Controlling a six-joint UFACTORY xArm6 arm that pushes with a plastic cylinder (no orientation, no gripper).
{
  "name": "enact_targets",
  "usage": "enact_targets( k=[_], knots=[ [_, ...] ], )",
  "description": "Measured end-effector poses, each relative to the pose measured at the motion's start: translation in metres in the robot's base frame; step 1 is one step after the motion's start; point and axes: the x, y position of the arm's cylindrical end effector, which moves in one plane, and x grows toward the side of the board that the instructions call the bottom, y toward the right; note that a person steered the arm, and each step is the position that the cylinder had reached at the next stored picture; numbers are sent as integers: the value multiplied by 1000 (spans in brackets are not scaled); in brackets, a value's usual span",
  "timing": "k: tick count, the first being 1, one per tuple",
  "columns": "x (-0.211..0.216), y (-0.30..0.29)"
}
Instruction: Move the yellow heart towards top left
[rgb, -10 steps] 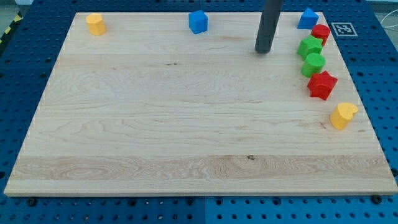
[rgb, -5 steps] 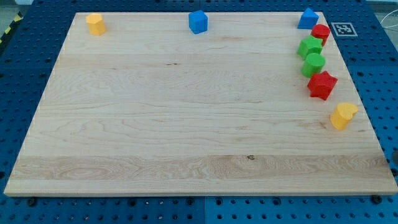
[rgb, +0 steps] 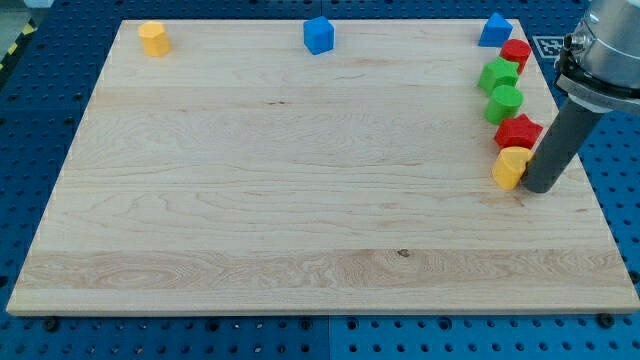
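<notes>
The yellow heart (rgb: 510, 167) lies near the board's right edge, just below the red star (rgb: 520, 131) and touching it or nearly so. My tip (rgb: 540, 187) rests against the heart's right side, slightly lower. The dark rod rises from there up and to the right toward the arm's silver wrist (rgb: 605, 50).
Above the red star stand two green blocks (rgb: 504, 102) (rgb: 497, 74), a red block (rgb: 516, 52) and a blue block (rgb: 494, 30) in a column along the right edge. A blue cube (rgb: 318, 34) sits at top centre. A yellow block (rgb: 153, 38) sits at top left.
The rod left the top of the board, went out of view, and now stands at the heart's right. The heart has shifted left and up, against the red star.
</notes>
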Motion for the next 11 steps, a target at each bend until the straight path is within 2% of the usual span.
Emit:
enact_targets(
  k=[1,4,5,8,11],
  knots=[
    [-16,-5],
    [-21,-93],
    [-28,-106],
    [-88,-113],
    [-92,-201]
  ],
)
